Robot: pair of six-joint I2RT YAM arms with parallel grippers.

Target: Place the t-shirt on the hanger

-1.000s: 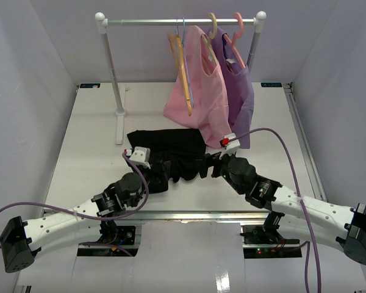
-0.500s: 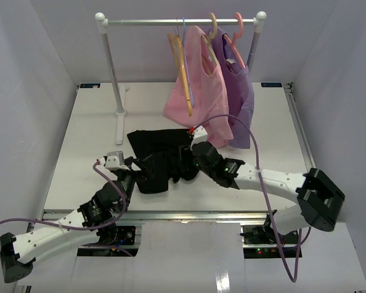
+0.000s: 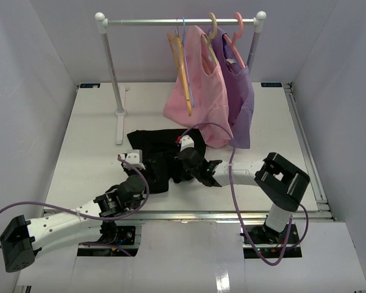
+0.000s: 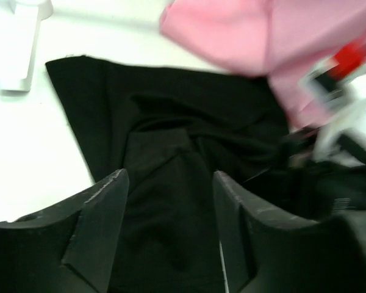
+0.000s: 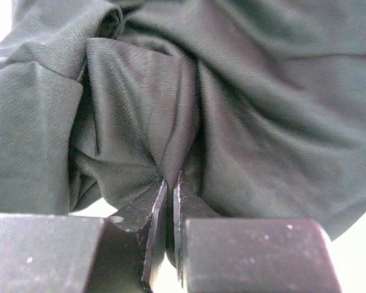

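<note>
The black t-shirt [image 3: 161,151] lies crumpled on the white table in front of the rack. My right gripper [image 5: 169,180] is shut, pinching a raised fold of the t-shirt [image 5: 262,91] between its fingertips. In the top view that gripper [image 3: 182,166] reaches in from the right over the cloth's middle. My left gripper [image 4: 168,183] stands open, high over the near left part of the t-shirt [image 4: 171,134], with fabric under the gap between its fingers. The light-blue hanger [image 3: 184,36] hangs on the rail beside a tan-orange one [image 3: 179,64].
The clothes rack [image 3: 171,22] stands at the back, its post and foot [image 3: 120,116] at left. A pink garment [image 3: 201,85] and a purple garment [image 3: 241,91] hang from it, their hems close behind the t-shirt. The right wrist [image 4: 348,91] shows blurred at the left wrist view's edge.
The right arm has swung left over the t-shirt and its jaws have gone from wide open to shut on a fold. The left gripper has shifted over the cloth and narrowed somewhat.
</note>
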